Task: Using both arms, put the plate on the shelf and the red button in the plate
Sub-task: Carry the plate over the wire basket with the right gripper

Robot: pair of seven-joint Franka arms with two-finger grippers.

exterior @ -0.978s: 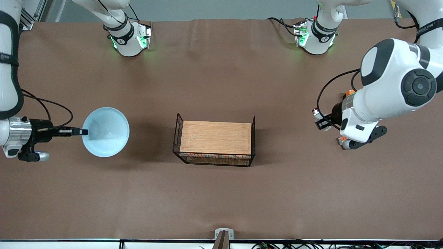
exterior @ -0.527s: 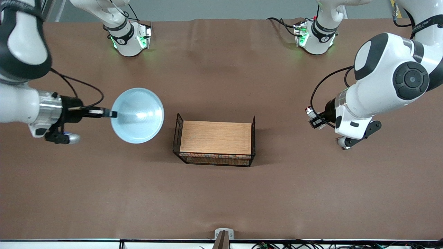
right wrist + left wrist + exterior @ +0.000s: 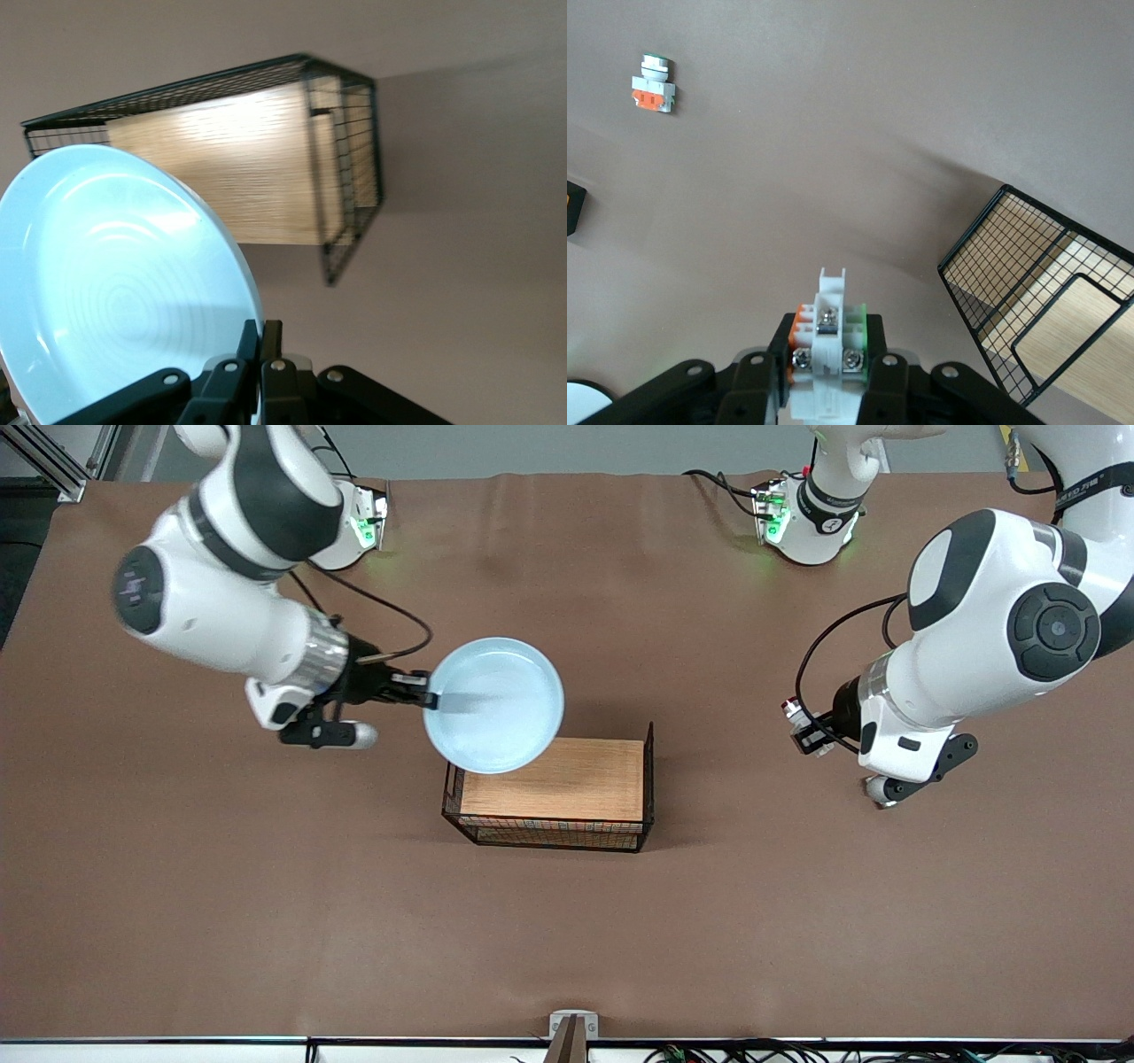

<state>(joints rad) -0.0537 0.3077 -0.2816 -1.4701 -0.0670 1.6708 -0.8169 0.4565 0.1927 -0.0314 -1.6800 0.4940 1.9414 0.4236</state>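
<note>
I find the right gripper (image 3: 429,700) clamped on the plate (image 3: 493,704), overhanging the wire basket's (image 3: 651,779) corner toward the right arm's end; left gripper (image 3: 808,731), well apart, grips the red button (image 3: 826,354).

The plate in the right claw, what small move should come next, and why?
Probably carry it a little farther over the wire basket, then lower it. The right claw is shut on the rim of the plate, which hangs over only the basket's corner toward the right arm's end. The left claw holds the red button off to the side.
</note>
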